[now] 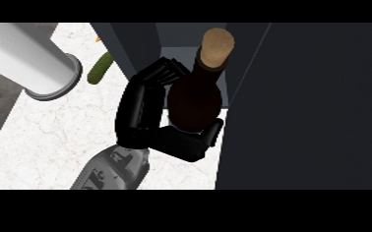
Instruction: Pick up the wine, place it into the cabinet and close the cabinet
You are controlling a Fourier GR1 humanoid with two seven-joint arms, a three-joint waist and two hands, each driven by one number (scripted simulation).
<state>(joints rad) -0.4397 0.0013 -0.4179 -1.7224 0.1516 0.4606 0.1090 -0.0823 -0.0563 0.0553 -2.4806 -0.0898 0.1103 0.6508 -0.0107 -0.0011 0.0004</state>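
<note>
Now robot hand (139, 112) grips wine (193, 96) (cabinet (251, 64) open).

White marbled counter (58, 142): green cucumber (100, 69) lying near white cylinder (36, 61); dark cabinet (291, 103) right.

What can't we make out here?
Head view only:
bottle base: hidden by the left robot hand.
cabinet inside: blocked by the bottle and a dark panel.
orange item: mostly behind the cabinet.
white cylinder: cut off by the left edge.
right robot hand: out of frame.
</note>
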